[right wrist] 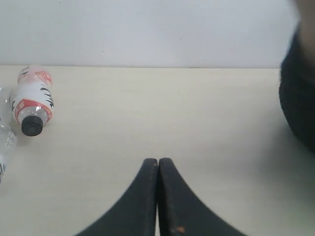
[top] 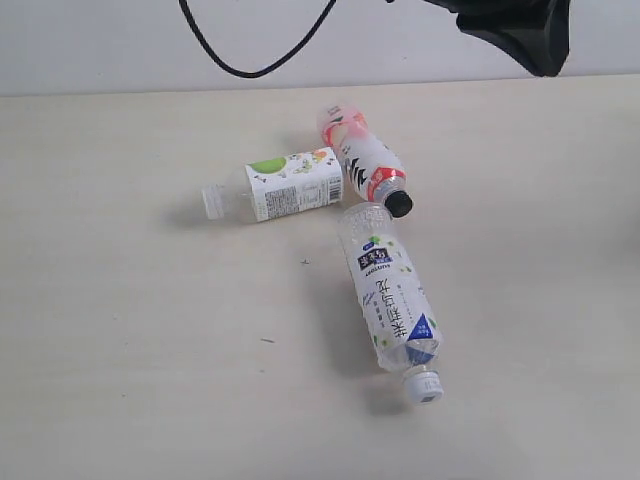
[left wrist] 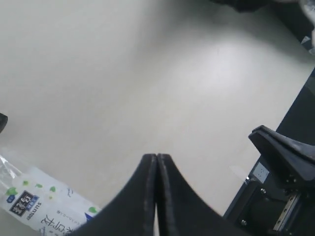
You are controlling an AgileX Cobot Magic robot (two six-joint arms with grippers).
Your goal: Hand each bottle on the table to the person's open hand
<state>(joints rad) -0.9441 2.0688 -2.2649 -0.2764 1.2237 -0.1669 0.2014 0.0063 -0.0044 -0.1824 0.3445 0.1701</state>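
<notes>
Both claws are clenched on nothing. The left gripper point(left wrist: 156, 160) has its jaws pressed together above the bare table point(left wrist: 147, 73), with the blue-labelled bottle point(left wrist: 37, 206) near it. The right gripper point(right wrist: 157, 162) is likewise closed and empty. 3 bottles show, all lying on their sides in a tight cluster: the green-labelled bottle point(top: 285, 187), the pinkish-red bottle point(top: 360, 155) and the blue-labelled one. No open hand shows clearly; the dark blur point(right wrist: 298, 93) at the edge of the right wrist view may be a sleeve.

The greatest risk, as I judge it, is the crowding. The red bottle's black cap point(top: 399, 205) lies just beside the blue-labelled bottle's base (the green one lies close on the other side), so jaws closing on 1 could send a neighbour rolling. Round, thin plastic could also slip or squash under a hard pinch.

The table is flat, pale wood-grain with a few dark specks. Behind it stands a plain white wall point(top: 100, 45), and a black cable point(top: 250, 70) loops above.
</notes>
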